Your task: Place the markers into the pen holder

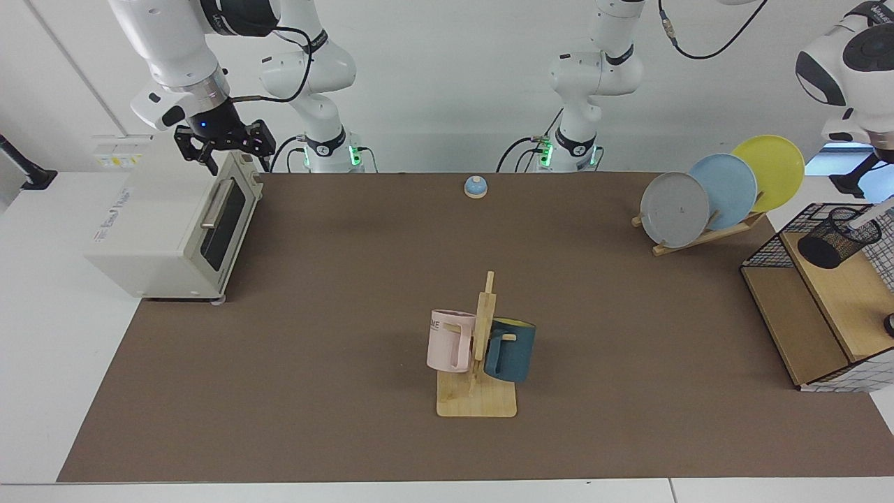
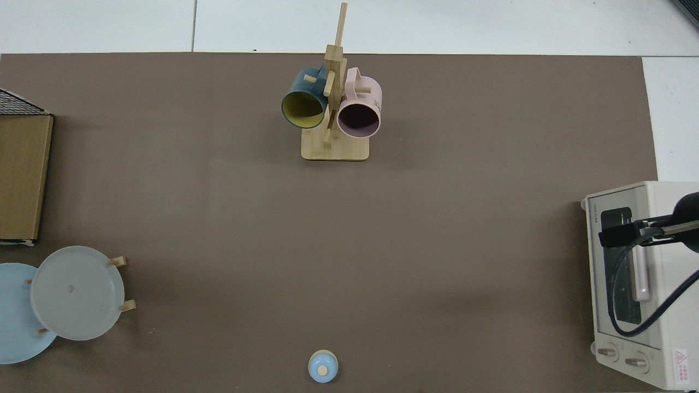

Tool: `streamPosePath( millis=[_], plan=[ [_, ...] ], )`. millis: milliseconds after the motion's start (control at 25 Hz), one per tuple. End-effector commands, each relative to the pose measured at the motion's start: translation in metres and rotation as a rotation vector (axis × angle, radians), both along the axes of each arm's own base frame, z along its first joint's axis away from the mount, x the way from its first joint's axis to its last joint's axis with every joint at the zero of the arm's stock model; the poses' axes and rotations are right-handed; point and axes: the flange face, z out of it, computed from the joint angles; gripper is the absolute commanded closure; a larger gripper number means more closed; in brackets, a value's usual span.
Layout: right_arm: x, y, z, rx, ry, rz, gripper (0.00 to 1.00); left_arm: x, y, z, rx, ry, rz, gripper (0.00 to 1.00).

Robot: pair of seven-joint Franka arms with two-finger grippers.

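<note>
Wire-mesh pen holder [image 1: 837,237], matt.

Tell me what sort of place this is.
Likely a robotics lab set up as a mock kitchen and desk scene: two white Franka arms bolted behind a brown table mat, household props like a toaster oven, mug tree and plate rack, and plain white walls.

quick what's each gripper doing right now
Right gripper: open, empty, over the white toaster oven.
Left gripper: out of view.
</note>
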Motion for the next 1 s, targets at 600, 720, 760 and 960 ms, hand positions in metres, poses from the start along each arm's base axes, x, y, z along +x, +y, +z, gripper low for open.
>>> streamPosePath(
  millis=[600, 720, 760, 960],
  plan=[
    [-0.006, -0.004, -0.002, -0.008, 0.013, -0.028, 0.0, 0.008, -0.114, -0.026, -0.426, -0.221, 0.473, 0.0],
    [-0.006, -0.004, -0.002, -0.008, 0.013, -0.028, 0.0, 0.014, -0.15, -0.029, -0.475, -0.273, 0.532, 0.0],
    [-0.006, -0.004, -0.002, -0.006, 0.013, -0.028, 0.0, 0.015, -0.16, -0.03, -0.505, -0.288, 0.559, 0.0],
    [-0.006, -0.003, -0.001, -0.003, 0.01, -0.027, 0.0, 0.013, -0.249, -0.041, -0.614, -0.334, 0.768, 0.0]
  ],
)
